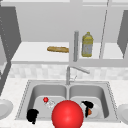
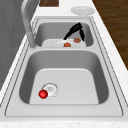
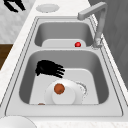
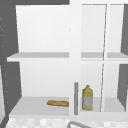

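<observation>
My right hand [image 1: 87, 104] hovers in the right basin, open, with its fingers spread over a white plate [image 3: 72, 96]. In the right side view this hand [image 3: 47, 68] sits just behind the plate, and a brown ball [image 3: 59, 88] lies on the plate. The left side view shows the hand [image 2: 75, 30] pointing down at the plate [image 2: 53, 43], near two brown balls [image 2: 67, 44]. My left hand [image 1: 32, 115] floats at the front left corner of the sink, fingers relaxed. A small red ball [image 1: 45, 99] rests by the left basin's drain [image 1: 51, 103]. A big red sphere [image 1: 67, 114] covers the sink's front rim.
The faucet [image 1: 73, 70] stands behind the divider with its spout over the right basin. White plates lie on the counter at the left [image 1: 5, 108] and at the right [image 1: 123, 112]. An open cabinet above holds a bread loaf [image 4: 58, 103] and a yellow bottle [image 4: 87, 98].
</observation>
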Robot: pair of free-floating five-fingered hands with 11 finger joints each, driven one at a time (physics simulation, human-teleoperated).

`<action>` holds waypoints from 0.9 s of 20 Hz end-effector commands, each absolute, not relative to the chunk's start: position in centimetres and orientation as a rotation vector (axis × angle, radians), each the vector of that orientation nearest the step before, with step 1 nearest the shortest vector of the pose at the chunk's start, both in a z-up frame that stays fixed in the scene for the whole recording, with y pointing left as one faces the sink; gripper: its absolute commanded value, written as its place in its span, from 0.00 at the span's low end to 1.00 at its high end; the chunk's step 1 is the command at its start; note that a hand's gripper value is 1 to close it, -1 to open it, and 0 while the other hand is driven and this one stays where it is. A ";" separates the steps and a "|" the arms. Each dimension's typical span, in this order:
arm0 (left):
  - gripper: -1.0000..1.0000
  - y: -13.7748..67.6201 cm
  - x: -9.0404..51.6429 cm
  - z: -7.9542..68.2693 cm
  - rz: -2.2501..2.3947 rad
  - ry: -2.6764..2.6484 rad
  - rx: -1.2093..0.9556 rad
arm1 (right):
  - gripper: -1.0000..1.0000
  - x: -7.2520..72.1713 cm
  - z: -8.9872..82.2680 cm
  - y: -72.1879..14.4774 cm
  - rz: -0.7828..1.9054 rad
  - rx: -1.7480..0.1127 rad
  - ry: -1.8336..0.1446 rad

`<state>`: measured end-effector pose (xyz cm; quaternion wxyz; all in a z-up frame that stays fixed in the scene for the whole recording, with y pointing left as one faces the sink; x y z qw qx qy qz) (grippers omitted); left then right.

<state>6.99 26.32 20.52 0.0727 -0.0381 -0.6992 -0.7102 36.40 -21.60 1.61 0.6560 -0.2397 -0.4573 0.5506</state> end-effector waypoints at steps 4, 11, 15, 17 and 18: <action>0.50 26.3 7.0 20.5 -2.133 -2.101 -0.114 | 0.00 40.8 1.0 -25.0 1.270 -0.543 -1.019; 0.50 26.3 7.0 20.5 -2.133 -2.101 -0.114 | 0.00 41.5 -2.5 -23.0 1.346 -0.706 -0.921; 0.50 26.3 7.0 20.5 -2.133 -2.101 -0.114 | 0.00 41.6 -5.2 -22.9 1.342 -0.725 -0.901; 0.50 26.3 7.0 20.5 -2.133 -2.101 -0.114 | 0.00 41.5 -6.5 -23.4 1.339 -0.755 -0.921; 0.50 26.3 7.0 20.5 -2.133 -2.101 -0.114 | 0.00 41.7 -6.8 -23.6 1.344 -0.762 -0.917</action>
